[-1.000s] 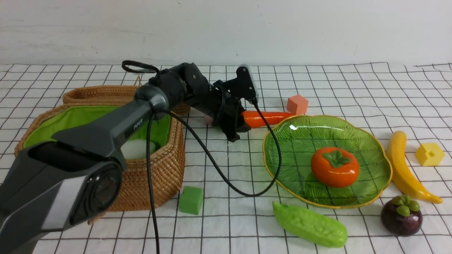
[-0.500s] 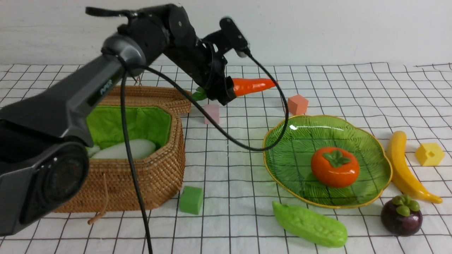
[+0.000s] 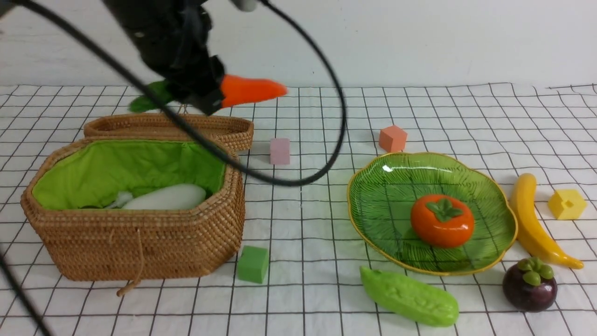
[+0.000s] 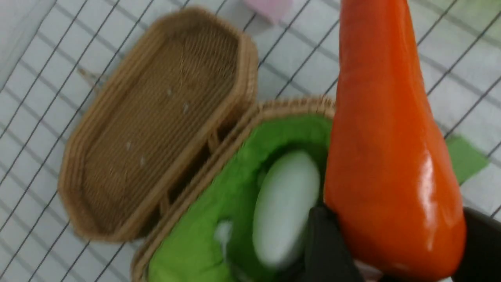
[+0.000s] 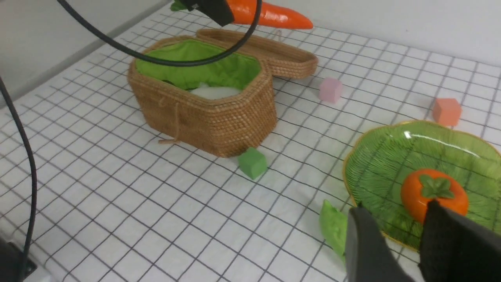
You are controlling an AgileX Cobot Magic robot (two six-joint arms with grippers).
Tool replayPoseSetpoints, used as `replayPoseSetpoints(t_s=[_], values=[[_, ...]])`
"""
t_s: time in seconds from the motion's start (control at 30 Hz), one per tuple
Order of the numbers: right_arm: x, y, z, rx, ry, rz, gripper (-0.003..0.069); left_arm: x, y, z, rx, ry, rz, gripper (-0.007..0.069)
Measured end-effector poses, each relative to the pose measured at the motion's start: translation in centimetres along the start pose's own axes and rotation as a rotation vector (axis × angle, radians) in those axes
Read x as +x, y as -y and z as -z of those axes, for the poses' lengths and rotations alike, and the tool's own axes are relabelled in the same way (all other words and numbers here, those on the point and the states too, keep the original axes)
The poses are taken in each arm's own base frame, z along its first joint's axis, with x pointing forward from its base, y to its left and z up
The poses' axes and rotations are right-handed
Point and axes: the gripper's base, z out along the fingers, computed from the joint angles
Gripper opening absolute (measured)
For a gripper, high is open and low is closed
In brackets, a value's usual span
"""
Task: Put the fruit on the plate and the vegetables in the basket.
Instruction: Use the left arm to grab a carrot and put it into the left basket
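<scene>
My left gripper (image 3: 196,95) is shut on the orange carrot (image 3: 252,91) and holds it high above the far rim of the rattan basket (image 3: 140,242); the carrot fills the left wrist view (image 4: 383,137). The white radish (image 3: 165,198) lies in the basket's green lining. The persimmon (image 3: 442,220) sits on the green plate (image 3: 373,186). The banana (image 3: 536,224) and mangosteen (image 3: 530,284) lie right of the plate, the green gourd (image 3: 410,296) in front of it. My right gripper (image 5: 393,225) is open, empty, held high, short of the plate's near edge. The eggplant is hidden.
The flat rattan lid (image 3: 168,126) lies behind the basket. Foam cubes lie about: green (image 3: 253,264), pink (image 3: 280,150), orange (image 3: 392,138), yellow (image 3: 567,204). My left arm's black cable (image 3: 298,179) hangs over the cloth between basket and plate.
My left gripper has lifted the carrot from beside the plate and carried it up and left, over the basket's far side. The arm has risen partly out of the front view.
</scene>
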Motion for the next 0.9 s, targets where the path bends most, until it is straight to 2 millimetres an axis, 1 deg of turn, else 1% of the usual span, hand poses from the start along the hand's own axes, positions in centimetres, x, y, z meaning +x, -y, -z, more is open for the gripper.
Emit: replayPoseSetpoints(t_s=[0.03, 0.07, 0.1, 0.2, 0.27, 0.3, 0.33, 0.37, 0.4, 0.6, 0.67, 0.7, 0.73, 0.8, 0.83, 0.87, 0.9], values=[[0.0, 0.0, 0.0, -0.005, 0.002, -0.003, 0.0237, 0.2, 0.0, 0.0, 0.0, -0.002, 0.002, 0.0372], [-0.1, -0.3, 0.0, -0.034, 0.012, 0.035, 0.0237, 2.1, 0.0, -0.1, -0.029, -0.039, -0.03, 0.0372], [-0.1, -0.5, 0.0, -0.058, 0.017, 0.065, 0.0237, 3.3, -0.1, -0.5, -0.042, -0.063, -0.056, 0.0372], [-0.2, -1.2, 0.1, -0.127, 0.03, 0.175, 0.0237, 6.2, -0.4, -2.9, -0.051, -0.127, -0.124, 0.0372], [-0.2, -1.5, 0.1, -0.16, 0.043, 0.216, 0.0237, 7.2, -0.6, -4.5, -0.047, -0.143, -0.142, 0.0372], [-0.3, -1.6, 0.2, -0.177, 0.052, 0.23, 0.0237, 7.5, -0.7, -5.2, -0.048, -0.145, -0.146, 0.0372], [-0.3, -1.7, 0.2, -0.18, 0.053, 0.234, 0.0237, 7.5, -0.7, -5.2, -0.048, -0.146, -0.147, 0.0372], [-0.3, -1.8, 0.2, -0.195, 0.06, 0.235, 0.0237, 7.6, -0.9, -5.8, -0.052, -0.147, -0.15, 0.0372], [-0.3, -1.9, 0.2, -0.202, 0.06, 0.238, 0.0237, 7.6, -0.9, -6.0, -0.053, -0.147, -0.154, 0.0372], [-0.3, -2.0, 0.2, -0.215, 0.055, 0.241, 0.0237, 7.7, -0.8, -6.4, -0.04, -0.156, -0.154, 0.0372], [-0.2, -2.0, 0.2, -0.216, 0.054, 0.241, 0.0237, 7.7, -0.8, -6.4, -0.036, -0.161, -0.147, 0.0385], [-0.2, -2.0, 0.2, -0.217, 0.051, 0.231, 0.0237, 7.8, -0.7, -6.3, -0.035, -0.165, -0.112, 0.0448], [-0.2, -2.0, 0.2, -0.221, 0.044, 0.218, 0.0237, 7.8, -0.7, -6.2, -0.037, -0.166, -0.09, 0.0476], [-0.2, -1.9, -0.1, -0.231, 0.021, 0.192, 0.0237, 7.9, -0.7, -5.6, -0.043, -0.161, -0.028, 0.0573], [-0.2, -1.9, -0.2, -0.233, 0.016, 0.185, 0.0237, 7.9, -0.7, -5.6, -0.042, -0.161, -0.019, 0.0573], [-0.2, -1.7, -0.6, -0.24, -0.009, 0.155, 0.0237, 7.9, -0.5, -4.9, -0.045, -0.147, 0.044, 0.0631], [-0.3, -1.4, -1.3, -0.246, -0.035, 0.129, 0.0237, 7.8, -0.3, -4.1, -0.039, -0.119, 0.119, 0.0653]])
